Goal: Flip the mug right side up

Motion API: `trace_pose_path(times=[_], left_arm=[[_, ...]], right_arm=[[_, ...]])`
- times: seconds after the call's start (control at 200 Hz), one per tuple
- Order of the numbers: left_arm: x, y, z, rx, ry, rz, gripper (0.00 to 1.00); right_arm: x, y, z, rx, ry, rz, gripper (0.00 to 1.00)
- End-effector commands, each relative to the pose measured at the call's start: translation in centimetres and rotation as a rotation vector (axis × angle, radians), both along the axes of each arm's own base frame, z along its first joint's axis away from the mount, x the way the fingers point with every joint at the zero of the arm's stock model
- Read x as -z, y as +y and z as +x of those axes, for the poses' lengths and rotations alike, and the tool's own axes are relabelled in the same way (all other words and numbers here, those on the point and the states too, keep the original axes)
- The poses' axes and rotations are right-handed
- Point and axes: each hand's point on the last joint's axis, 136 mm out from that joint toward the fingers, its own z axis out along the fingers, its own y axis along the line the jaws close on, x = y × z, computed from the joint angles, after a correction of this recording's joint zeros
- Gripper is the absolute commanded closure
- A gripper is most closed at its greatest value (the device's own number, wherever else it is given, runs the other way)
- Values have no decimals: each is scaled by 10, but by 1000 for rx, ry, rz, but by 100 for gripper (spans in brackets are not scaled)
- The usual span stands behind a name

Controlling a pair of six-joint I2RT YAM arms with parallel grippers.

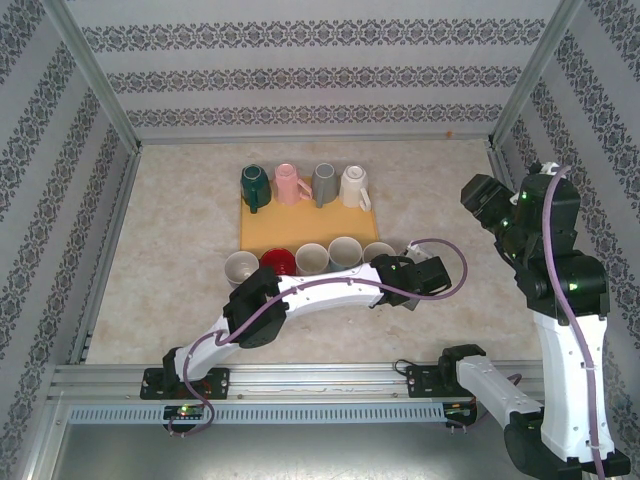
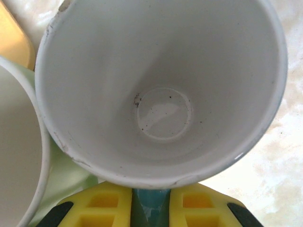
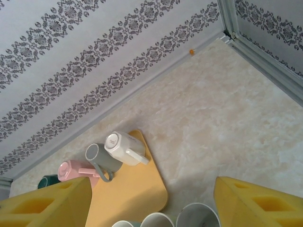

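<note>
My left jaws were clamped on the teal handle (image 2: pixel 150 208) of the mug (image 2: pixel 161 94), whose mouth faced straight back at my wrist, so its long axis ran upward and I judged it as good as upright. It sat at the right end of the near row, just beside a neighbouring cup (image 2: pixel 14 156), off the near right corner of the tray (image 1: pixel 262 235). My right jaws hung apart, well away right.

The mug (image 2: pixel 161 90) is facing the lens, showing its white inside, with dark specks sitting around the ring in its base. At 6 o'clock the left gripper (image 2: pixel 150 201) is clamping a teal strip of it between yellow fingers (image 2: pixel 106 205). A pale green mug (image 2: pixel 19 151) is crowding in at 9 o'clock, an orange board (image 2: pixel 12 40) at 10, and the marbled table (image 2: pixel 279 165) at 4.
</note>
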Motion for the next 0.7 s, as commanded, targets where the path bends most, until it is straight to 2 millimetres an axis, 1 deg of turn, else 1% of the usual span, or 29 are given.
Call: trace_pose_path(times=[0.0, 0.18, 0.265, 0.3, 0.325, 0.595, 0.694], left_arm=[[-11, 1, 3, -22, -45, 11, 83], [-12, 1, 1, -13, -42, 14, 78], [-12, 2, 0, -9, -40, 17, 72], [-12, 2, 0, -10, -40, 16, 68], [-12, 2, 0, -9, -39, 17, 67], [-21, 1, -5, 12, -47, -9, 66], [-23, 5, -5, 4, -50, -8, 66]], right_arm=[[-1, 2, 1, -20, -17, -5, 30], [6, 4, -1, -35, -11, -5, 29], [8, 4, -2, -35, -11, -9, 29], [8, 4, -2, -35, -11, -12, 29], [8, 4, -3, -36, -10, -13, 29], [9, 4, -4, -37, -11, -12, 29], [8, 4, -5, -38, -14, -12, 29]])
